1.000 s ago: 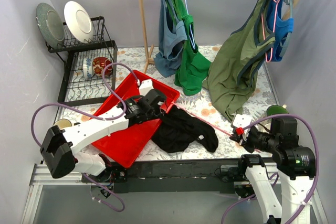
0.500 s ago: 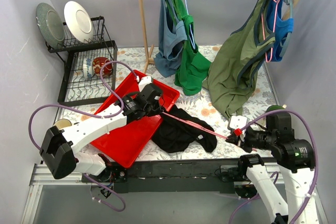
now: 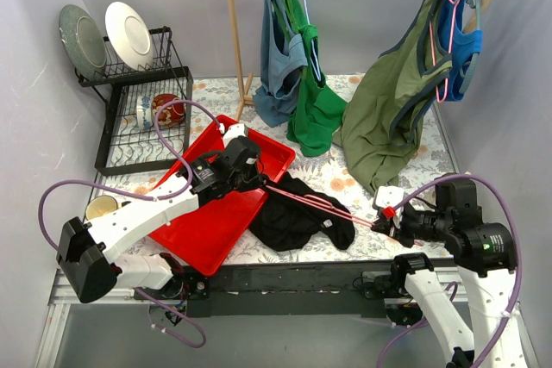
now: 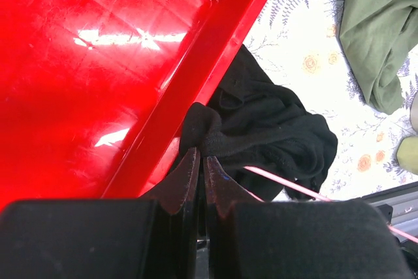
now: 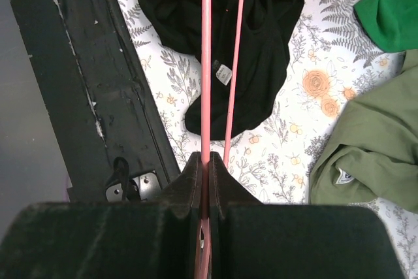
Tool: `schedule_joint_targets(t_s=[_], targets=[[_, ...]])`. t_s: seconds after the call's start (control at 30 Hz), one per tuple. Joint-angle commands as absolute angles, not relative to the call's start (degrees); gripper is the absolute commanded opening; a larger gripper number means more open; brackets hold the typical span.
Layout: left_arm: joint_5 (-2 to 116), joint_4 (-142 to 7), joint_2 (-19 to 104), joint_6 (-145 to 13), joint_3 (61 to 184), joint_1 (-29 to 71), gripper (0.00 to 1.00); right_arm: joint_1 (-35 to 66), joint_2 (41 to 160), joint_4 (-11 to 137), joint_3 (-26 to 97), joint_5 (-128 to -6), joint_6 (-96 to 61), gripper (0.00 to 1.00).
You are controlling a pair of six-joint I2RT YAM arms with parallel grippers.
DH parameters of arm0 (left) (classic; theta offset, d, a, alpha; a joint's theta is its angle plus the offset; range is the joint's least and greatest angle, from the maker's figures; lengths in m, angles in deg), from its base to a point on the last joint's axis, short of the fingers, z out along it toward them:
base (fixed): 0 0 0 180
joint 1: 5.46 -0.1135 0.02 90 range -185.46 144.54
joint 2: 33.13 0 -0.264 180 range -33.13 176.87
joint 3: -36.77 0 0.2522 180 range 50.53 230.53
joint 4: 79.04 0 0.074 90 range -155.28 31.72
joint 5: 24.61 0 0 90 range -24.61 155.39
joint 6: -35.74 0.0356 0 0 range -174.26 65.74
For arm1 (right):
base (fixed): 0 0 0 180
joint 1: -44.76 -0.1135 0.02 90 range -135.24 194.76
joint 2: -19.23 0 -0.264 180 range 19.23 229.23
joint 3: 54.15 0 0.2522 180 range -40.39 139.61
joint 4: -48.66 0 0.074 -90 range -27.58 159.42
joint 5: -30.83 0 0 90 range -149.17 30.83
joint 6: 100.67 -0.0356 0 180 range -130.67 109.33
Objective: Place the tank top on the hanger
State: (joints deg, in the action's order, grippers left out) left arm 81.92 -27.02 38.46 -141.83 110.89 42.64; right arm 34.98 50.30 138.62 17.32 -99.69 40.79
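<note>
The black tank top lies crumpled on the floral surface against the red tray, the left jaws apparently pinching a fold at its tray-side edge, while the right jaws clamp the pink hanger, whose wires stretch across it.

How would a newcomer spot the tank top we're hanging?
Start at the big red tray left of centre. Crumpled against the tray's right edge lies the tank top, with the pink hanger crossing it. It's the only black garment; the bright green top and olive top hang behind.
</note>
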Motion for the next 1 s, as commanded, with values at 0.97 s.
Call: schedule_joint_targets(t_s=[0.97], targets=[[66.6, -29.2, 32.1, -137.1, 113.3, 41.9, 0.00, 35.3, 57.0, 137.5, 16.9, -105.0, 45.3, 0.01]])
